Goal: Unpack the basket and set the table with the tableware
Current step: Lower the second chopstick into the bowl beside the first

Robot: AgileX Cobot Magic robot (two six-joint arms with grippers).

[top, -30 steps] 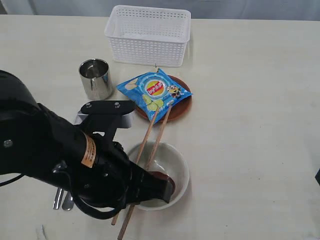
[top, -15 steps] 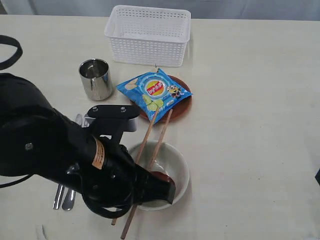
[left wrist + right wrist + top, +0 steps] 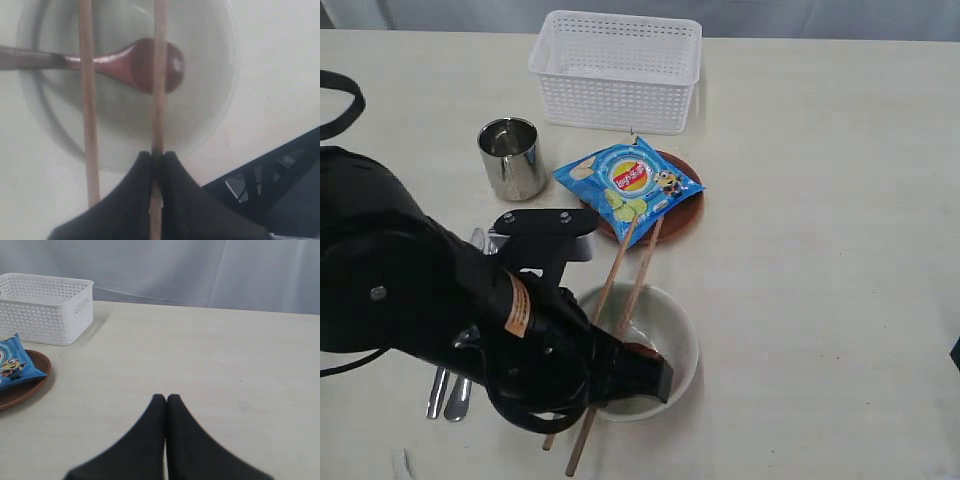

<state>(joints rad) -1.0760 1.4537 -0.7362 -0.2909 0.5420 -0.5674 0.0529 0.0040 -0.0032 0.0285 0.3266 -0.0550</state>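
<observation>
The basket stands empty at the exterior view's upper centre, while the left tool, clamped on one chopstick across the bowl at lower centre, is setting it down beside the other chopstick, and the right tool is closed, empty.

Place: we judged it a robot test room, dressed up as a dining setting.
Backdrop: we saw a plain pale grey curtain hanging in soft folds right behind the far edge of the bench.
Surface: the bench was broad, pale cream and faintly grained.
Machine: a bulky black robot arm with a sticker on it loomed over the near left.
Props: we noted a white lattice basket, a steel cup, a blue chip bag on a brown plate, and chopsticks across a pale bowl.
</observation>
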